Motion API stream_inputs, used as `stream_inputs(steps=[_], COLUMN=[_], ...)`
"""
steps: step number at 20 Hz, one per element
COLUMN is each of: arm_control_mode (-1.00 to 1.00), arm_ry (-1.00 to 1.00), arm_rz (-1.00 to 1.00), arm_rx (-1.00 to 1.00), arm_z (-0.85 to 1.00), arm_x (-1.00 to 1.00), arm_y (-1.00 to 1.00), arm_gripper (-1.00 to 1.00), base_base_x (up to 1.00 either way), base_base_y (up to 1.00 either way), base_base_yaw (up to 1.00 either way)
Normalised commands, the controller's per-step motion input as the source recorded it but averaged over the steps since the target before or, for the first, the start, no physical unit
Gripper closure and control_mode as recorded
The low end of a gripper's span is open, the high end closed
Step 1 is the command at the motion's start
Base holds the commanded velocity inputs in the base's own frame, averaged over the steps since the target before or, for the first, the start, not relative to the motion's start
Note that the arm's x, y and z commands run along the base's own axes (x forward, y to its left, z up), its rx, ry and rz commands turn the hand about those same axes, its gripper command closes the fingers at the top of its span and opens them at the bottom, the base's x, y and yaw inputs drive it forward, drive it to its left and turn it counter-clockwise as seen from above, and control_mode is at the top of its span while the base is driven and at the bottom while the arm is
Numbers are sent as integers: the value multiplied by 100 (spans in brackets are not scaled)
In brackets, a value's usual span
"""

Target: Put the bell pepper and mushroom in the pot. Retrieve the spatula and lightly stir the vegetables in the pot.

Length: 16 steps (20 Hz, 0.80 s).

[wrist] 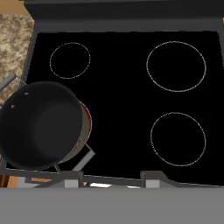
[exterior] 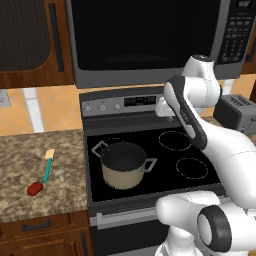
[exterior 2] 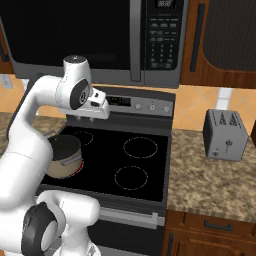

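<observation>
Pot (exterior: 123,165): front-left burner, empty. Bell pepper (exterior: 34,188), mushroom (exterior: 60,174), spatula (exterior: 48,164): worktop left of stove, near its front edge. Gripper: jaws open. Advice: approach pepper from above, unhurried.

Pot (exterior: 123,172): matt beige metal wall, dark smooth interior. Cooktop (exterior: 165,155) – glossy black glass. Counter (exterior: 30,160) at 9 o'clock – speckled stone. Bell pepper (exterior: 34,188): glossy red. Toaster (exterior 2: 225,135): brushed grey metal.

Grey toaster (exterior 2: 225,135) on the granite counter (exterior 2: 215,185)
</observation>
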Motion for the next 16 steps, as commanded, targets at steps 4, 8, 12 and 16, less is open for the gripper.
stream_inputs(steps=[4,8,12,16], arm_control_mode=[-100,-100,-100,-100], arm_ry=[-3,-16,-17,-7], arm_rz=[0,0,-1,0], arm_rx=[0,0,0,-5], arm_z=[0,0,0,0], arm_x=[-40,-92,-86,-80], arm_y=[0,3,10,19], arm_gripper=[-100,-100,-100,-100], base_base_x=[0,0,0,0], base_base_y=[0,0,0,0], base_base_yaw=[0,0,0,0])
